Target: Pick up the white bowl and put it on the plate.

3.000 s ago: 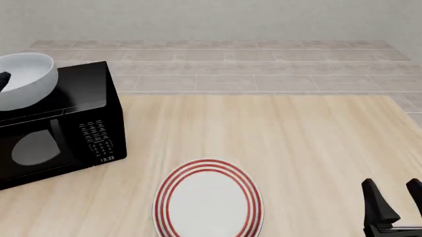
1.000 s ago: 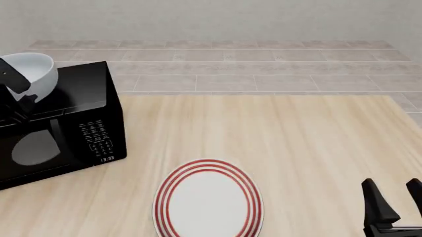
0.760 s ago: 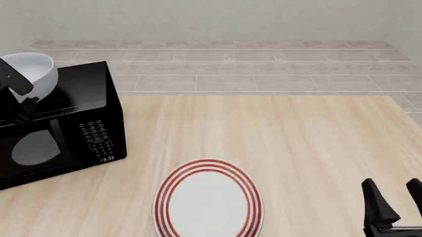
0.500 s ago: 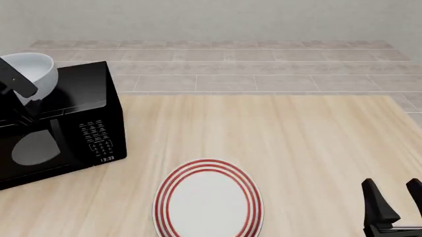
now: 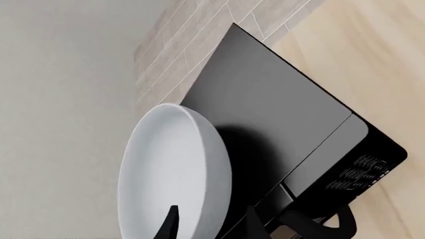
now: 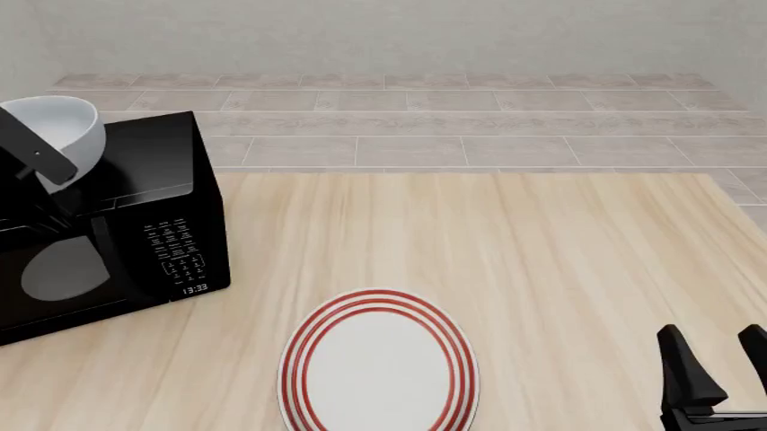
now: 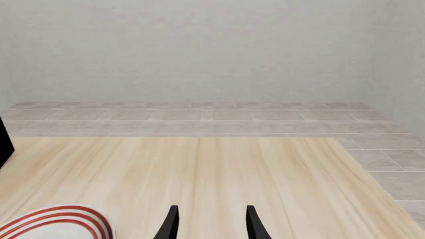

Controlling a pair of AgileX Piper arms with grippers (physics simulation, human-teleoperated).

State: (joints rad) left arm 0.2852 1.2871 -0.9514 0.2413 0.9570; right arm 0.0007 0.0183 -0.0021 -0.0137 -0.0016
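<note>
We note a black microwave (image 6: 102, 224) at the left of the wooden worktop (image 6: 540, 260), and the white bowl (image 6: 66, 135) sits tilted above its top, at the far left corner. The plate (image 6: 379, 364) with red rings lies flat near the front edge, well apart from the microwave, with bare wood between them; nothing stands on that stretch.

The left pincer (image 6: 36, 162) is open around the white bowl's near rim: in the left wrist view its two dark fingers (image 5: 169, 226) straddle the bowl wall (image 5: 176, 174), one inside, one outside. That view also shows the bowl's shadow on the microwave top (image 5: 272, 114) and the keypad, which the front view gives head-on with the clock readout.

The right pincer (image 6: 719, 373) rests at the front right corner, fingers spread and holding nothing; its wrist view shows the fingers (image 7: 171, 224) parted over bare wood, with a sliver of the plate (image 7: 59, 221) at one side.

Against the frame three seconds back, the bowl appears unchanged, and the left pincer now shows across its near side. Plate and right pincer are unchanged.
</note>
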